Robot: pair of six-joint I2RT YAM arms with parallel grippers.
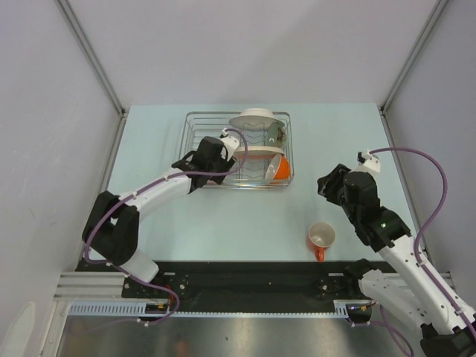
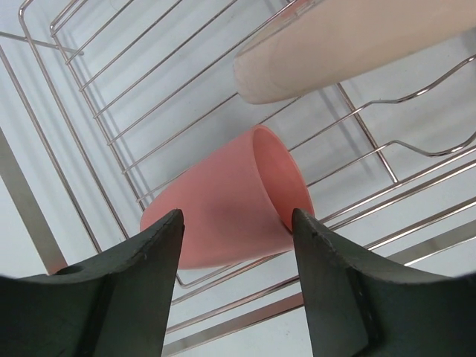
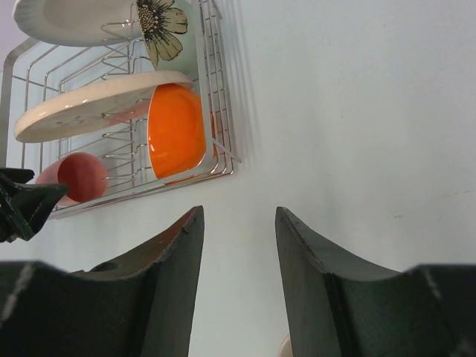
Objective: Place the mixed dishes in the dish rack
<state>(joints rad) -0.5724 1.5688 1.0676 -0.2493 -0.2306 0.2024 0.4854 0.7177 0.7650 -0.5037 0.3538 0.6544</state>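
Observation:
The wire dish rack stands at the table's middle back. It holds a white plate at the back, a cream plate on edge and an orange bowl at the front right. A pink cup lies on its side in the rack's front left, mouth to the right. My left gripper is open just above it, and the left wrist view shows the left gripper with a finger on each side of the cup and a gap showing. The orange mug stands upright on the table. My right gripper is open and empty above the table, up and right of the mug.
The right wrist view shows the rack, the cream plate, the orange bowl, the pink cup and a flower-patterned dish at the back right. Grey walls enclose the table.

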